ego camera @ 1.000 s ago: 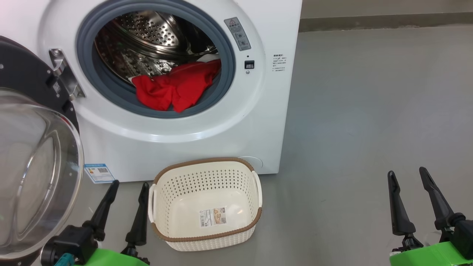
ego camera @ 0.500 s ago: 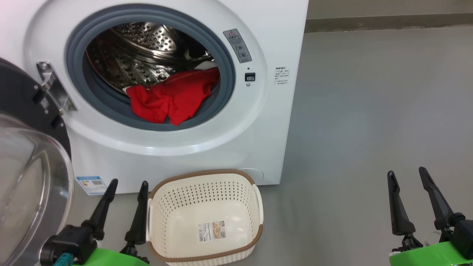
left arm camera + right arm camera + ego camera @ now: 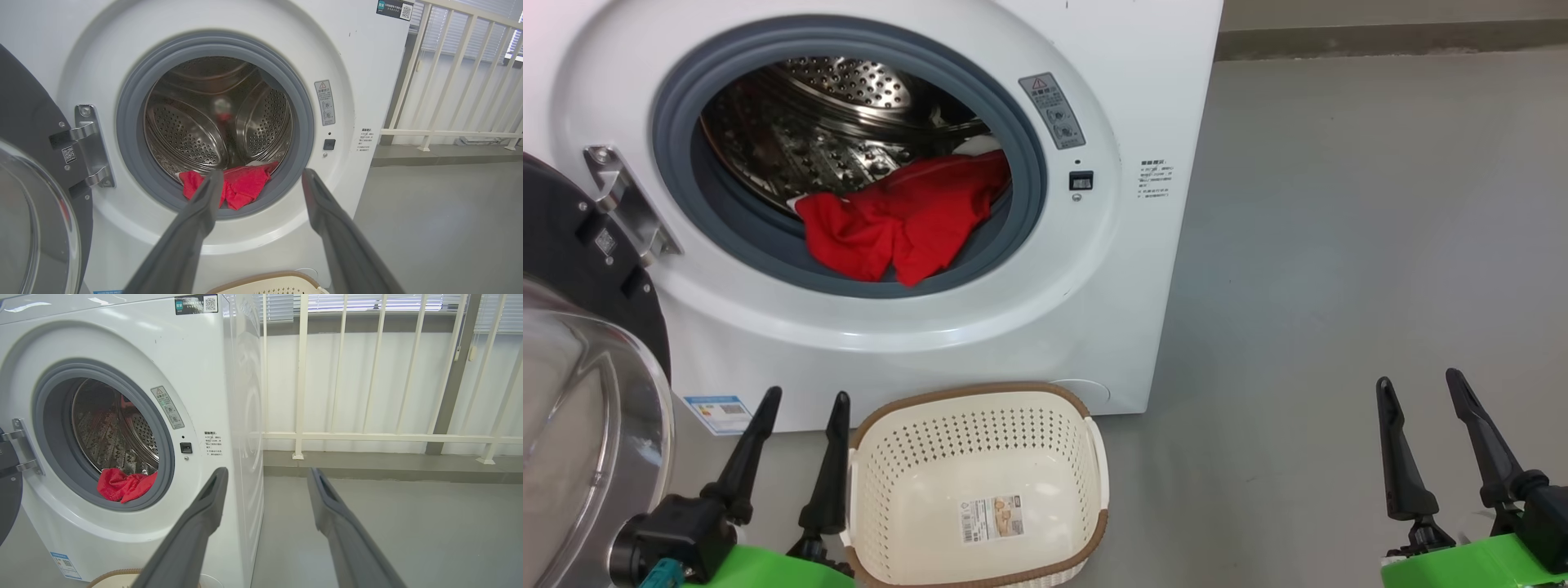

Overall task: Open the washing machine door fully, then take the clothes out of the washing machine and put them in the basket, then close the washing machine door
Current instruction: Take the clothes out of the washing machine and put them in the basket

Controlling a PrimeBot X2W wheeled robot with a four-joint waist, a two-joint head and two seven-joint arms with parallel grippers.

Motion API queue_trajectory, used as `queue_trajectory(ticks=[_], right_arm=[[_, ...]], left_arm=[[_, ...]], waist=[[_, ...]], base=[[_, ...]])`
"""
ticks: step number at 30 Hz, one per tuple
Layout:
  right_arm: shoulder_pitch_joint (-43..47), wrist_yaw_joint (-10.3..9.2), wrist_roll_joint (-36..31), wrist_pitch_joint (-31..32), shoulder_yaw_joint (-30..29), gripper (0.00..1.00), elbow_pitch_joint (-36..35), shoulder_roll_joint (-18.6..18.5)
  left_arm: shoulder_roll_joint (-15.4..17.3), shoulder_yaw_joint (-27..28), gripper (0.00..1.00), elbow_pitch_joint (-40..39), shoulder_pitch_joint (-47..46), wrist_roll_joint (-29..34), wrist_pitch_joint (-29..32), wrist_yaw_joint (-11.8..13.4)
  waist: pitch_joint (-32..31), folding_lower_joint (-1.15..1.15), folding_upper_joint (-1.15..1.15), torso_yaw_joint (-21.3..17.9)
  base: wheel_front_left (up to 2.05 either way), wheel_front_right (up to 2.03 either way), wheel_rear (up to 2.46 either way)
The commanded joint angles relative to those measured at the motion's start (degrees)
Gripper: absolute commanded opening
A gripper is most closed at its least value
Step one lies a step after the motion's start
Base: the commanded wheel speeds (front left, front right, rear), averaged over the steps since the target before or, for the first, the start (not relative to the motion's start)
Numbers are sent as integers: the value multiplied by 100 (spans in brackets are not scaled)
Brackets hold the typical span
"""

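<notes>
- Head view: I saw grey floor (image 3: 1339, 245) around the washing machine (image 3: 1143, 82). The washing machine door (image 3: 580, 425) stood swung open at the machine's hinge side. The red clothes (image 3: 898, 220) lay in the machine's opening, and the basket (image 3: 972, 425) sat on the floor just in front of the machine. The left gripper (image 3: 806, 396) and right gripper (image 3: 1418, 378) were both spread wide, holding nothing.
- Left wrist view: my left fingers (image 3: 196, 228) pointed at the machine's opening, gaping and touching nothing.
- Right wrist view: a white railing (image 3: 302, 375) stood beyond the machine. My right fingers (image 3: 196, 526) were wide apart and empty.
</notes>
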Motion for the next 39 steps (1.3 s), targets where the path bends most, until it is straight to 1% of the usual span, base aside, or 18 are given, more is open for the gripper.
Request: queue_trajectory(ticks=[1, 9, 14, 24, 31, 39], right_arm=[[-181, 35, 90, -37, 149, 100, -159, -77], [-198, 35, 89, -37, 169, 100, -168, -77], [-213, 35, 89, -37, 179, 100, -193, -77], [-319, 35, 83, -37, 246, 100, -202, -77], [-478, 35, 55, -37, 306, 100, -192, -77], [-702, 35, 29, -37, 421, 100, -176, -77]], left_arm=[[50, 206, 100, -114, -186, 41, -46, -8], [-55, 300, 100, -56, -229, -28, -46, 30], [-129, 383, 100, -35, -369, -161, -46, 140], [-151, 342, 100, 118, -591, -150, -46, 161], [-173, 351, 100, 188, -943, -137, -46, 248], [-199, 333, 100, 358, -1475, -163, -46, 262]], waist=[[14, 0, 0, 7], [77, 0, 0, 24], [203, 0, 0, 41], [443, 0, 0, 48], [709, 0, 0, 77], [1071, 0, 0, 59]], base=[[0, 0, 0], [0, 0, 0], [0, 0, 0], [0, 0, 0], [0, 0, 0], [0, 0, 0]])
